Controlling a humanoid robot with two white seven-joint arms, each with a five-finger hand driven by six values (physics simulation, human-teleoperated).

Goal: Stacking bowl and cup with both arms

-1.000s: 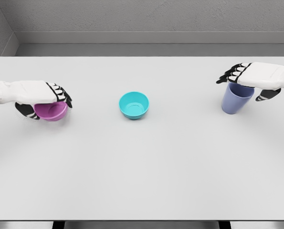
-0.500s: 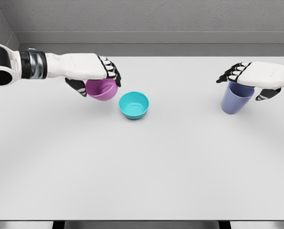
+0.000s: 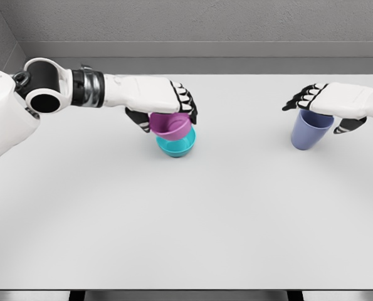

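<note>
Left hand (image 3: 164, 106) fingers wrap pink bowl (image 3: 170, 125), teal bowl (image 3: 177, 143) just below, for stacking. Right hand (image 3: 336, 103) fingers curl around blue cup (image 3: 309, 130) rim, ready.

I see one view only, from the head camera. It looks forward and down across the white table (image 3: 186, 238) from moderate height, toward the grey back wall (image 3: 192, 22).

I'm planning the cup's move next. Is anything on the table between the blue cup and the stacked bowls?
Nothing on the table does. The blue cup stands far right under the right hand. But the left hand covers the purple bowl atop the teal bowl.
</note>
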